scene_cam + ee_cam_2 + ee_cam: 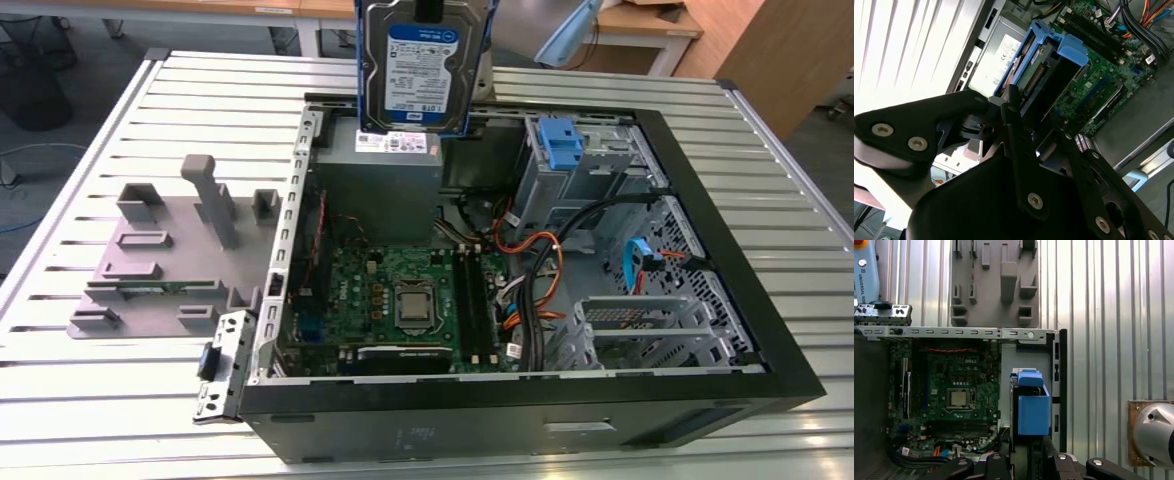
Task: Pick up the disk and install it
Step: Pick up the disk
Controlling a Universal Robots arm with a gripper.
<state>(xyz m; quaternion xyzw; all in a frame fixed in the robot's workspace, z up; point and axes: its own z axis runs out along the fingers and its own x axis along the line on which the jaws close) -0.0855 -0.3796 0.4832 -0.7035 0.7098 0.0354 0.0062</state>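
The disk (415,72) hung upright directly beneath the end effector (1039,120), clear of every surface, with its blue carrier (1033,412) framing its edges. The end effector was closed on the disk, its fingers (1014,130) bearing on the carrier's upper end. The disk had no other support.

Straight below the end effector lay the power-supply box (380,178), inside the open computer case (754,335). The motherboard (400,300) and a bundle of cables (534,262) sat lower in the case. The drive bay (567,150) stood to one side of the end effector, toward the exterior view's right. The grey stand (174,250) rested on the desk (120,430), well apart from the end effector.

Likely hazards:
- Slip: the grip acted on flexible plastic, so a jolt could free the disk onto the power-supply box or motherboard
- Collision: a descent from this position would probably strike the power-supply box, not the bay
- Snagging: loose cables near the bay could catch the carrier
- Jamming: a tilted disk would likely bind against the bay walls
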